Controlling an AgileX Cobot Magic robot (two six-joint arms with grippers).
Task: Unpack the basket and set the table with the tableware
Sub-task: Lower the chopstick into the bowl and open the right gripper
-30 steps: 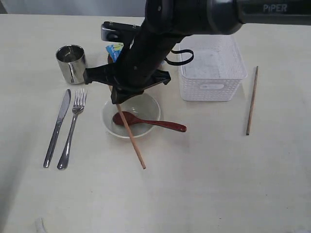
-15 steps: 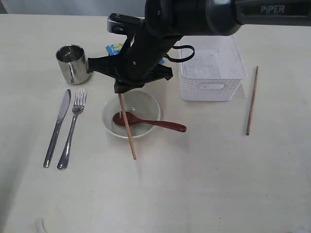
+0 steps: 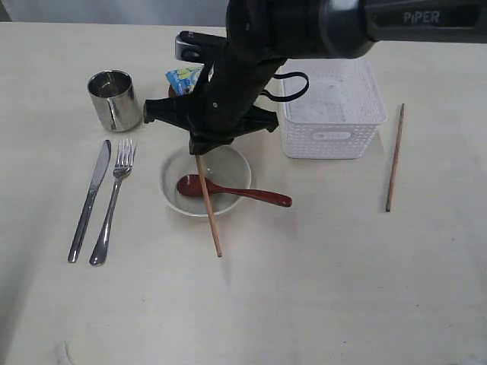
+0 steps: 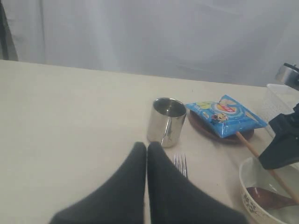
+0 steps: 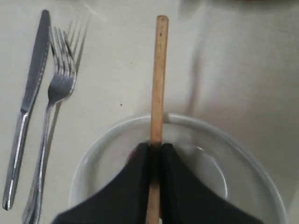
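Observation:
My right gripper is shut on a wooden chopstick, holding it tilted above the white bowl; its lower tip hangs past the bowl's near rim. In the right wrist view the fingers clamp the chopstick over the bowl. A reddish-brown spoon lies in the bowl. The steel cup, knife and fork sit to the left on the table. A second chopstick lies right of the white basket. My left gripper is shut and holds nothing, well away from the cup.
A blue chip bag lies on a small brown plate behind the bowl. The black right arm reaches across from the upper right and hides part of the basket's left side. Bare tabletop spreads along the near side.
The right gripper has shifted a little to the right over the bowl with the chopstick. The stick's lower tip swung left, then back right. Nothing else moved.

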